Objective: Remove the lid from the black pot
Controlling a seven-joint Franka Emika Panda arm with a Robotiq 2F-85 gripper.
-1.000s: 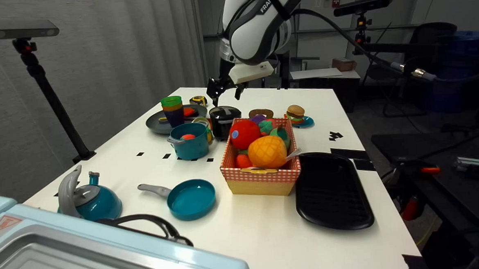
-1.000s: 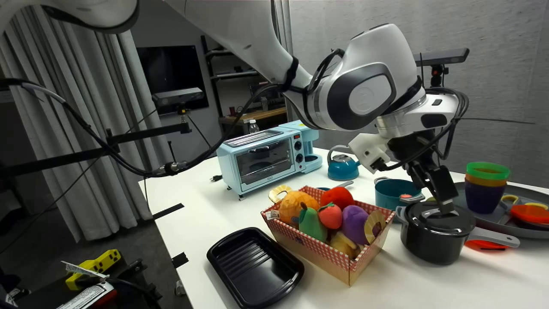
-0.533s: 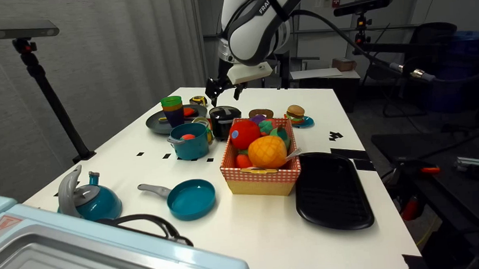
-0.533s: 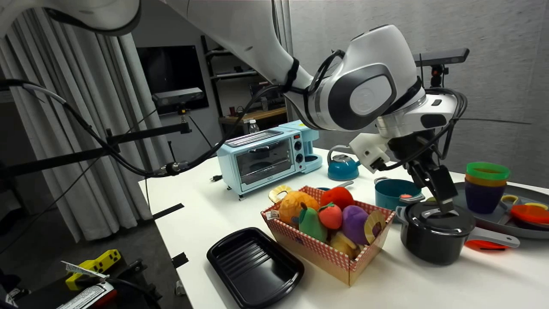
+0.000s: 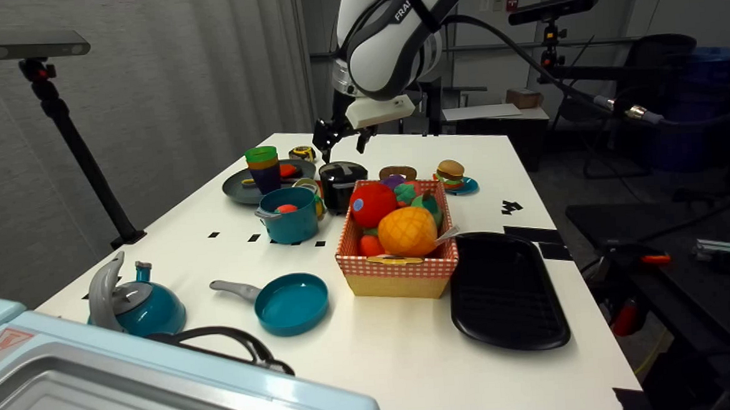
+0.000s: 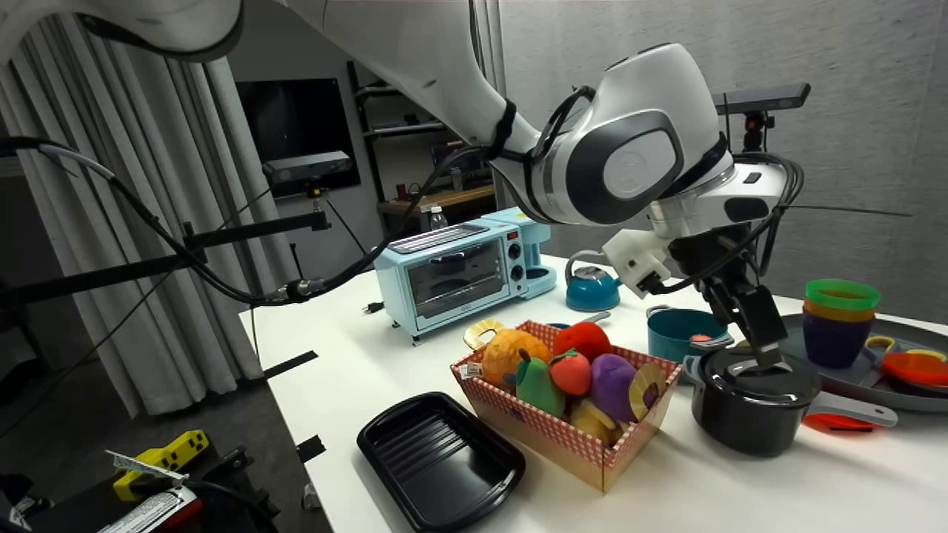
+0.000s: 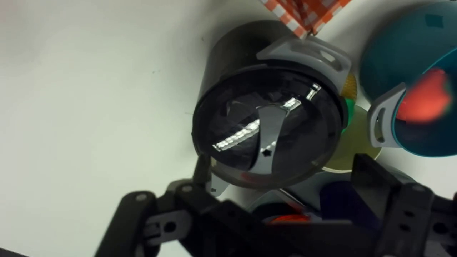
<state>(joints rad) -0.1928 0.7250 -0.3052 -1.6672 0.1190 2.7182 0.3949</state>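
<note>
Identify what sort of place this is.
Probably a robotics lab, not a real kitchen: a robot arm, cameras on stands, and a basket of toy fruit.

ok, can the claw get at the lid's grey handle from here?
Probably yes: the claw is open near the lid, and in the wrist view nothing covers its grey handle. The teal pot stands off to one side. The claw's fingertips are a little above the table top.
</note>
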